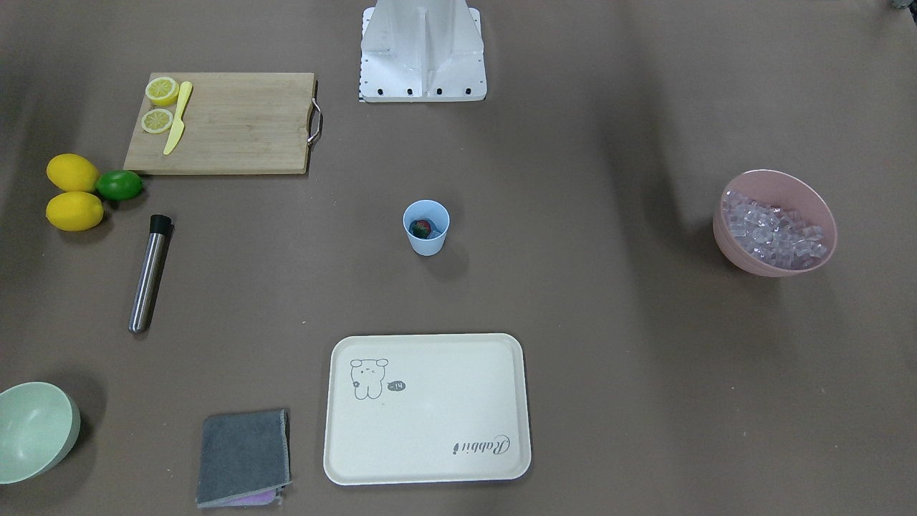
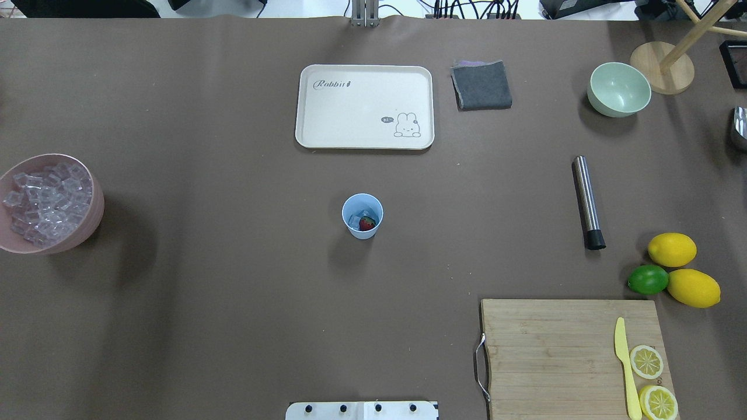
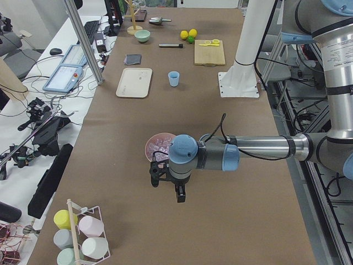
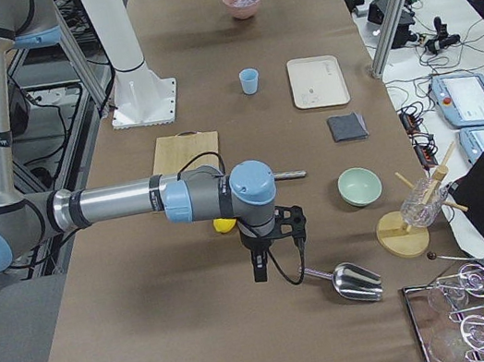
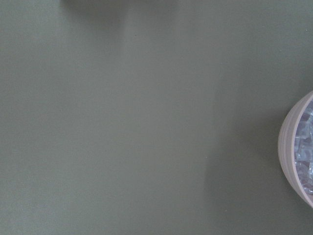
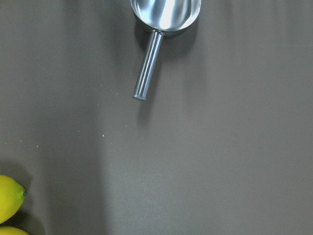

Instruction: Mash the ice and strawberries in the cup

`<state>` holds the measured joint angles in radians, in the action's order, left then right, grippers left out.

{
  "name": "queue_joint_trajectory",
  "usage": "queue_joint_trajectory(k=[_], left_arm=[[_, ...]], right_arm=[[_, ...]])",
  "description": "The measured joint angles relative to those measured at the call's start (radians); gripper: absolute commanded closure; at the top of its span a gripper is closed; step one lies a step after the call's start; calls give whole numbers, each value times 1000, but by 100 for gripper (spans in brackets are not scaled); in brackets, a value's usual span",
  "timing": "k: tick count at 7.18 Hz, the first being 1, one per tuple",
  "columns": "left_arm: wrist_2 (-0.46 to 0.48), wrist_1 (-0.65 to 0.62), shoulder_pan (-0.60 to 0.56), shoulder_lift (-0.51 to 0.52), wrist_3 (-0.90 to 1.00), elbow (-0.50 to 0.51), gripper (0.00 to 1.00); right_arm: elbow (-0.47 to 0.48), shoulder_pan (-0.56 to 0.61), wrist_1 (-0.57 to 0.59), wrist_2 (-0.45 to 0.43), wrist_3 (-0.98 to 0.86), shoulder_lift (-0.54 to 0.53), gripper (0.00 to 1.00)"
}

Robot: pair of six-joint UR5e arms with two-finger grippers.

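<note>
The light blue cup [image 2: 362, 216] stands upright at the table's middle. Inside it lie a red strawberry [image 2: 367, 223] and a few clear ice cubes [image 2: 356, 220]. More ice [image 1: 774, 231] fills a pink bowl [image 2: 87, 224] on the robot's left side. My left gripper [image 3: 167, 187] shows only in the exterior left view, hanging beside that bowl, far from the cup; I cannot tell if it is open or shut. My right gripper [image 4: 277, 248] shows only in the exterior right view, hanging above the table near a steel scoop [image 4: 354, 281]; its state cannot be told either.
A steel cylinder with a black tip [image 2: 587, 202] lies on the robot's right. Beyond the cup sit a cream tray [image 2: 365, 140], a grey cloth [image 2: 481, 86] and a pale green bowl [image 2: 618, 90]. Two lemons [image 2: 672, 249], a lime [image 2: 648, 279] and a cutting board [image 2: 548, 356] with a yellow knife [image 2: 623, 361] are at the near right.
</note>
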<state>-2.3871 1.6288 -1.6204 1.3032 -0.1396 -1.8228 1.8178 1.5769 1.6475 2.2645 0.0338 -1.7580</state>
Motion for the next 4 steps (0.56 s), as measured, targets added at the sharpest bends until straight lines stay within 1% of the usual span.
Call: queue_joint_trajectory(k=[4], left_arm=[[-1, 0, 2, -4, 0, 1, 0]], right_arm=[[15, 0, 0, 3, 0, -1, 0]])
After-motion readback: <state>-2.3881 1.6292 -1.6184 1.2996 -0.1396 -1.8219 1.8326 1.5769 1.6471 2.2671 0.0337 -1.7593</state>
